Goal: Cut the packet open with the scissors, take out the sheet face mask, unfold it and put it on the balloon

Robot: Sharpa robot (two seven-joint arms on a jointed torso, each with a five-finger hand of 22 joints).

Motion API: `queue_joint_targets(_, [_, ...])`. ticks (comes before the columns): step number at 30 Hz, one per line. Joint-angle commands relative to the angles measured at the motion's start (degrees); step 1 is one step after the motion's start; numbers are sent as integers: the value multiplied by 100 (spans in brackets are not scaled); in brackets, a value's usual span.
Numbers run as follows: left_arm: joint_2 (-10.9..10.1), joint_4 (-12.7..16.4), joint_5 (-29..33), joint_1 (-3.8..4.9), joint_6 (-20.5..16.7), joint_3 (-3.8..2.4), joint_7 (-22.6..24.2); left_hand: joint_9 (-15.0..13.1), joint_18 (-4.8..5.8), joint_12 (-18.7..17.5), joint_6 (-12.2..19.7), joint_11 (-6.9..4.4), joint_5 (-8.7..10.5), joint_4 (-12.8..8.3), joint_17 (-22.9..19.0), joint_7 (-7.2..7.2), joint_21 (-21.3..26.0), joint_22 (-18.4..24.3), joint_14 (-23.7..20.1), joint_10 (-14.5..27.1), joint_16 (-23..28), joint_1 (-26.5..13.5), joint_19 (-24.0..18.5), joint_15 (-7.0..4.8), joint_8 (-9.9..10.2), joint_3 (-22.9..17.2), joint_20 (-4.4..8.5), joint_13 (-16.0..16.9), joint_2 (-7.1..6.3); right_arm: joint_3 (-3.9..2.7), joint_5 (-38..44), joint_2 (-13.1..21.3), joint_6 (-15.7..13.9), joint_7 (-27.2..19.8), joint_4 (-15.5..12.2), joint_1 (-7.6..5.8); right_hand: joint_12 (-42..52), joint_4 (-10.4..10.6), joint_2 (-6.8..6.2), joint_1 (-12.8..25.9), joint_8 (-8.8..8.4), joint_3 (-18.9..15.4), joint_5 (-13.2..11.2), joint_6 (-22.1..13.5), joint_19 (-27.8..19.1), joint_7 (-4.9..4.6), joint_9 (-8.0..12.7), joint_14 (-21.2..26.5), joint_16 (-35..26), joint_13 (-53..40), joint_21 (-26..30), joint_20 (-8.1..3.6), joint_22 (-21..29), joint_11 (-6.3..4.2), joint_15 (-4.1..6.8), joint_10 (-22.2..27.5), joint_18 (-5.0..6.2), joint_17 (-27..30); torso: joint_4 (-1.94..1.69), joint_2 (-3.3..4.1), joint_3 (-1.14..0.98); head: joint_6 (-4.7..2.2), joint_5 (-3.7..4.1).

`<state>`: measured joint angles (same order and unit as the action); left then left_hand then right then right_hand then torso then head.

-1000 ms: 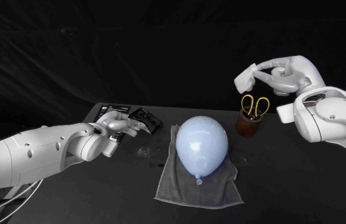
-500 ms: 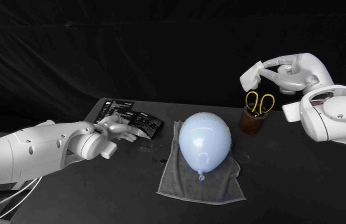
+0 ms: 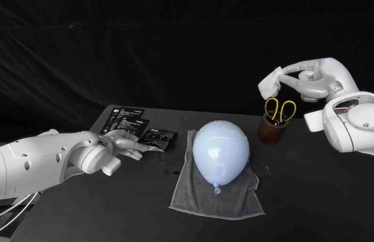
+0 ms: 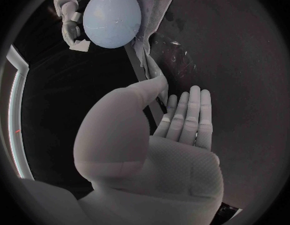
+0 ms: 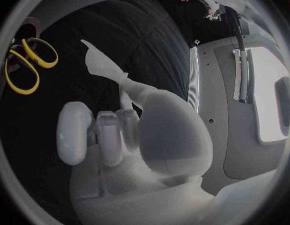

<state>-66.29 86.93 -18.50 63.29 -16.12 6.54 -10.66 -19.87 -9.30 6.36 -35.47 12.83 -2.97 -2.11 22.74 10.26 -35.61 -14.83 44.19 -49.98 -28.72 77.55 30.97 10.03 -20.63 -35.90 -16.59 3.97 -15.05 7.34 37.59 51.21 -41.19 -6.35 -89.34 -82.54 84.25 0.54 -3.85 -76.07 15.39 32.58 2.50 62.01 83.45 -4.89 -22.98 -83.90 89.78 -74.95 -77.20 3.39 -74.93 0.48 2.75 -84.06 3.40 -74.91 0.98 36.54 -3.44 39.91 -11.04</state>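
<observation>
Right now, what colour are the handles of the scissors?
Yellow; the scissors show best in the head view, standing in the cup.

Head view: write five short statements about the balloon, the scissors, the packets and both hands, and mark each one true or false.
1. The balloon lies on a grey towel. True.
2. The scissors lie flat on the table. False: they stand handles-up in a brown cup.
3. The right hand holds the white folded sheet mask raised above the table. True.
4. The left hand grips a packet. False: its fingers are spread and hold nothing; the packets lie on the table.
5. The sheet mask covers the balloon. False: the balloon is bare.
</observation>
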Motion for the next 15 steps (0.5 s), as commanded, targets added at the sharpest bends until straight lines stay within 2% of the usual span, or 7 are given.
queue_joint_targets(1, [-87,50,-414,-6,402,3,-113,-69,118,116,274,36,14,144,-106,632,224,163,-245,236,42,255,92,76,-241,554,3,9,63,1,81,1,88,10,5,2,7,-26,-28,-50,16,1,29,40,0,12,-341,-610,22,-1141,20,-32,-992,-13,42,-324,-44,-1509,-3,0,7,-44,-4])
queue_joint_targets(4, [-167,74,-605,0,608,-6,9,-144,214,219,715,127,10,462,-253,648,503,347,-670,658,130,618,81,176,-522,1090,1,9,-19,5,99,2,82,20,7,4,7,-26,-28,-50,16,1,29,40,0,12,-341,-610,22,-1141,20,-32,-992,-13,42,-324,-44,-1509,-4,-1,5,-44,12])
queue_joint_targets(5, [-199,92,-690,4,691,-10,66,-216,299,309,951,199,-18,730,-325,634,682,457,-901,899,162,897,24,224,-738,1254,4,26,-44,6,105,4,82,24,8,5,6,-31,-28,-52,21,2,29,37,0,11,-344,-610,22,-1140,21,-31,-993,-12,41,-324,-44,-1509,-4,-1,5,-44,12])
queue_joint_targets(7, [-261,138,-841,18,822,-17,167,-290,394,449,1155,231,-15,1028,-402,651,884,582,-1178,1187,181,1177,-33,301,-1019,1400,2,43,-161,7,115,11,83,32,3,7,6,-33,-28,-53,23,3,29,36,1,11,-345,-610,22,-1140,19,-31,-993,-12,41,-324,-45,-1509,-6,0,9,-30,23])
queue_joint_targets(9, [-325,188,-980,46,901,-24,276,-331,521,591,1381,328,-4,1289,-475,594,1107,712,-1499,1472,224,1402,-166,400,-1235,1510,0,62,-183,9,125,15,86,38,1,10,6,-34,-29,-53,23,3,29,36,1,11,-346,-610,22,-1140,19,-31,-993,-12,41,-324,-45,-1509,0,3,8,-25,28])
queue_joint_targets(12, [-391,229,-1086,100,920,-31,436,-349,579,737,1526,377,7,1488,-528,493,1495,875,-1753,1658,250,1518,-546,460,-1399,1627,-15,87,-196,12,133,12,94,45,2,14,8,-37,-30,-55,26,4,29,35,-1,11,-347,-610,22,-1141,22,-31,-992,-12,40,-325,-44,-1509,4,1,7,-31,22])
queue_joint_targets(15, [-454,253,-1140,181,876,-37,610,-354,580,879,1583,380,1,1601,-536,505,1589,926,-1827,1742,192,1587,-584,470,-1520,1654,-17,117,-205,14,137,6,107,50,3,17,8,-37,-30,-55,26,4,29,35,-1,11,-347,-610,22,-1141,22,-31,-992,-12,40,-325,-44,-1509,12,-1,0,-34,28])
